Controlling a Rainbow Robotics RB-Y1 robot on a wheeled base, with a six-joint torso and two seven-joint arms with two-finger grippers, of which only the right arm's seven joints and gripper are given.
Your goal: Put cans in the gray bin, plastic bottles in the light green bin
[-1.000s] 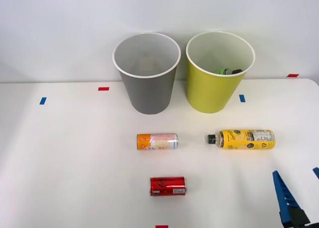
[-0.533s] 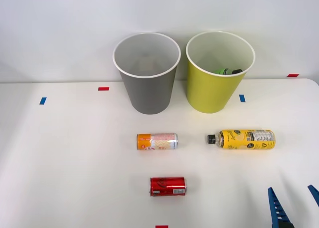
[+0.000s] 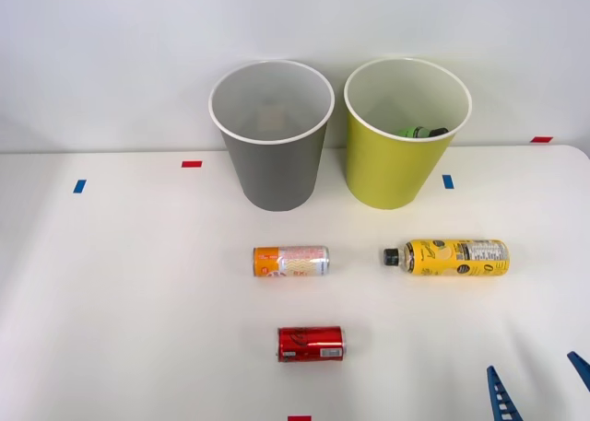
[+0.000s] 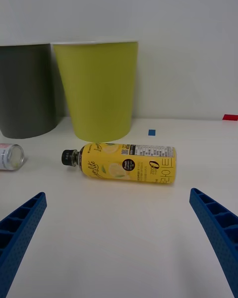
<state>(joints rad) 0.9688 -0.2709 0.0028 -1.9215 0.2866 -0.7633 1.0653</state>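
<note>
A yellow-labelled plastic bottle (image 3: 449,256) (image 4: 122,162) with a black cap lies on its side on the white table, cap to the left. A green bottle (image 3: 419,132) lies inside the light green bin (image 3: 403,163) (image 4: 99,87). Left of it stands the gray bin (image 3: 274,168) (image 4: 25,89). An orange and silver can (image 3: 290,261) (image 4: 10,156) lies in front of the gray bin, and a red can (image 3: 311,344) lies nearer the table's front. My right gripper (image 3: 539,386) (image 4: 119,238) is open at the front right, nearer than the yellow bottle, holding nothing.
Small blue tape marks (image 3: 79,186) and red tape marks (image 3: 191,164) dot the white table (image 3: 138,292). A pale wall rises behind both bins. Open tabletop spreads to the left of the cans.
My right gripper has drawn back toward the front edge, so less of its fingers shows in the front view, and they stand wider apart. The cans, bottles and bins have stayed put.
</note>
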